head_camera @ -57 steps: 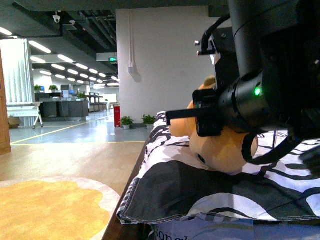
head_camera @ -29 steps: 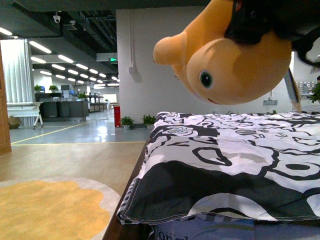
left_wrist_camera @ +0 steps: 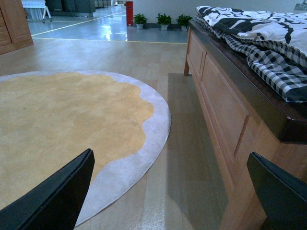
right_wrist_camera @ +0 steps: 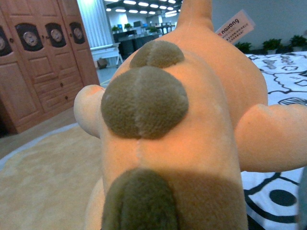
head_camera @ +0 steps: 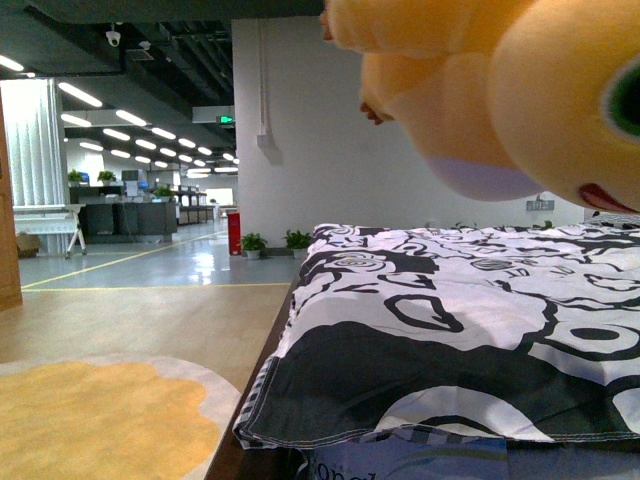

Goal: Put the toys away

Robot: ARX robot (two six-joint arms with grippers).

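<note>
The plush toy point(head_camera: 520, 90) is seen aloft at upper right, clear above the bedspread point(head_camera: 450, 320), stretched lengthwise away from the right claw, which is hidden, its grip untellable; the left claw point(left_wrist_camera: 170, 158) is spread wide, empty.

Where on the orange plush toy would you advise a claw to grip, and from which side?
Probably the soft torso of the plush toy, between its stubby arms, coming from the spotted back. That side faces the right wrist camera unobstructed, and the head looks too broad to span.
</note>
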